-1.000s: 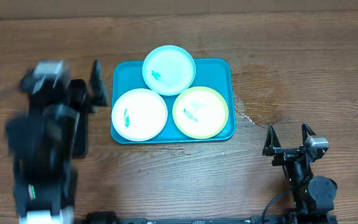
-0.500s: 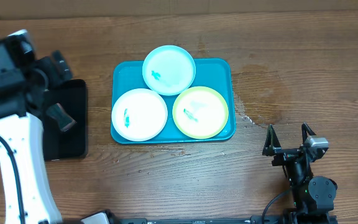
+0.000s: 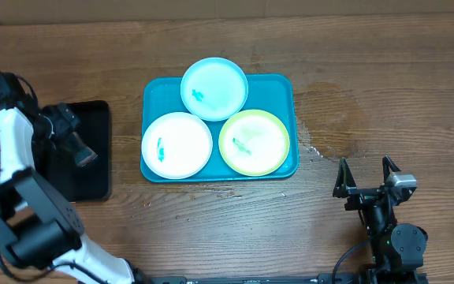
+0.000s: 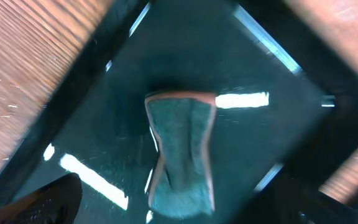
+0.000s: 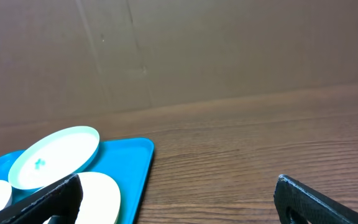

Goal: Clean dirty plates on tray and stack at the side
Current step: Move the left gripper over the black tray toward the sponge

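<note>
**Student:** Where do the plates lie, and what do the two pincers hold?

**Tutor:** The white plate (image 3: 176, 144), the light blue plate (image 3: 214, 88) and the yellow-green plate (image 3: 254, 142) all sit on the teal tray (image 3: 278, 87). Each bears a blue-green smear, and none is stacked at the side. The light blue plate overhangs the tray's far rim. The left pincer (image 4: 182, 200) hovers fully spread and empty above a grey-green sponge (image 4: 180, 155) on the black tray (image 3: 93, 185). The right pincer (image 3: 364, 167), equally wide and empty, rests near the front edge of the surface (image 3: 385, 79), well apart from the teal tray.

**Student:** What could go wrong from here?

**Tutor:** Most likely a poor pick. The sponge lies flat on glossy plastic, so jaws closing too high may skim it or nudge it aside. Later, wiping pressure could tip the overhanging plate or slide the unheld teal tray.
</note>
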